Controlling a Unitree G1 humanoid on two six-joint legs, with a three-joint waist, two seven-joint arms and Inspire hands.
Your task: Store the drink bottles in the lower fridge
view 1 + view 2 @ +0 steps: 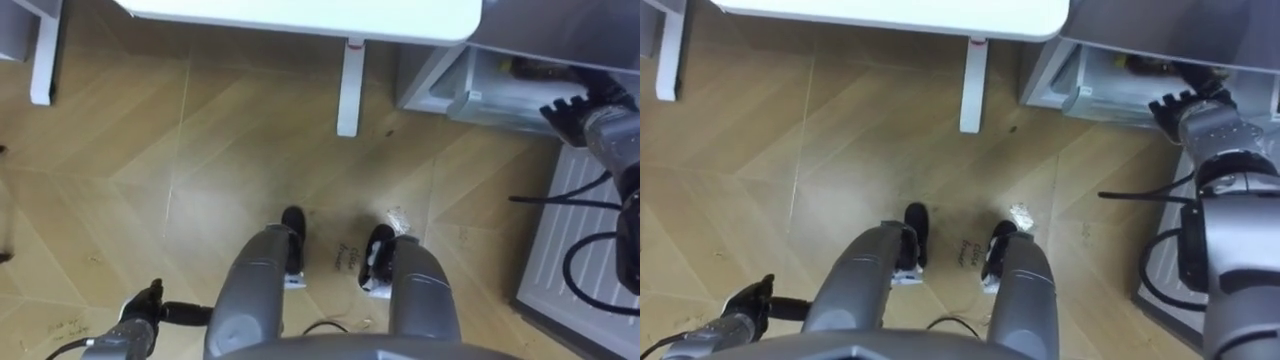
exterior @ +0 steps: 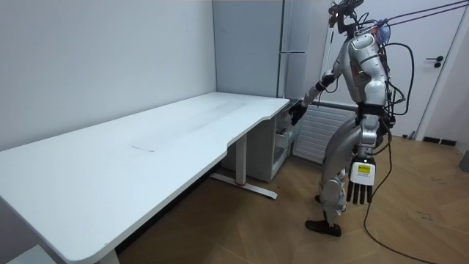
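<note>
The right robot hand (image 1: 580,110), loosely spread and empty, hovers just before the lower fridge (image 1: 470,85), nearer than the slack left robot hand (image 2: 359,192).

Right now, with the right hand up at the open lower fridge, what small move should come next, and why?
Probably reach the right hand into the lower fridge: its door already stands open, and neither it nor the left hand, hanging low, holds a drink.
</note>
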